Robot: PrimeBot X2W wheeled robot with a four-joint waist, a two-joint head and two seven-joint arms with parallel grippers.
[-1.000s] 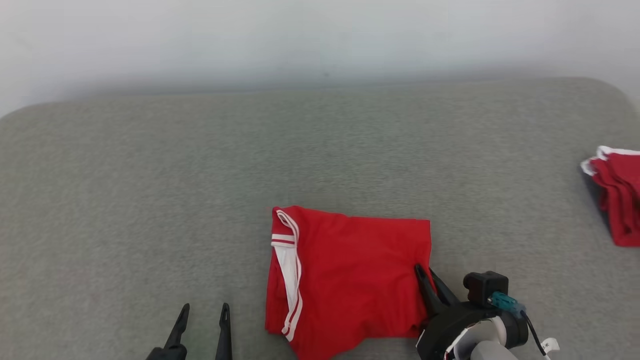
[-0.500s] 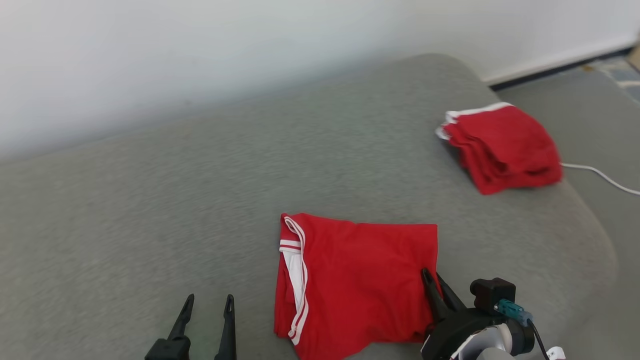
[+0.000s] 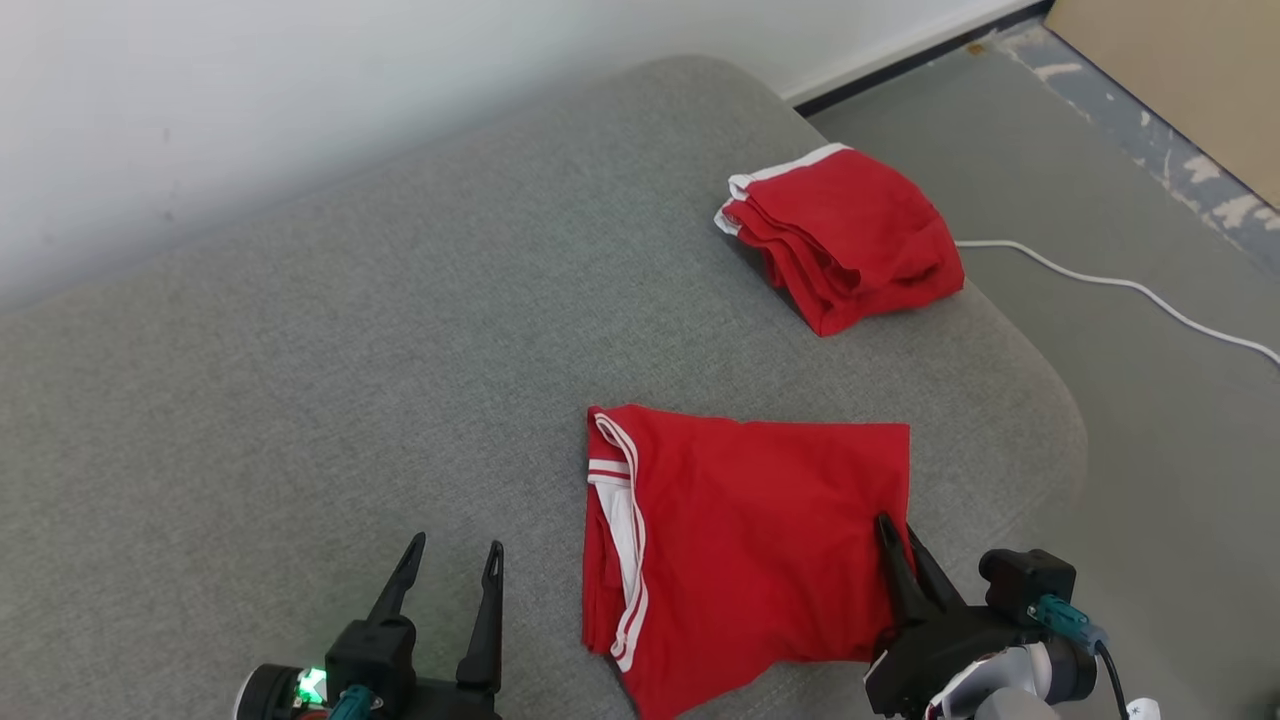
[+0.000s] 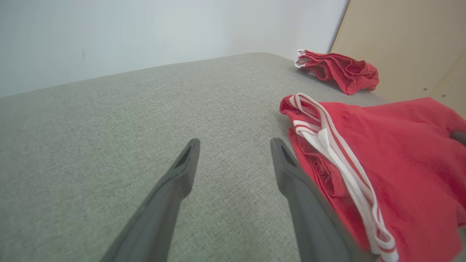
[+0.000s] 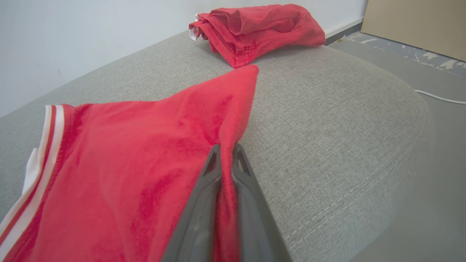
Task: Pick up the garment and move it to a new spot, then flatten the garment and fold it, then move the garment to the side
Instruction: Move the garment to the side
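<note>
A: What sits on the grey cushion near its far right corner?
B: 1 folded red pile, white-edged along its left end, layers stacked and a bit rumpled.
A: And off the cushion?
B: Grey floor, with 1 white cable running right from just beside the pile. A tan panel stands beyond, and a dark skirting strip runs below the white wall.

The right gripper pinched tight on the garment, cloth edge drawn up between its fingers; striped trim at view's left; garment spread over grey cushion; second red pile farther back, apart; white cable on floor.
</note>
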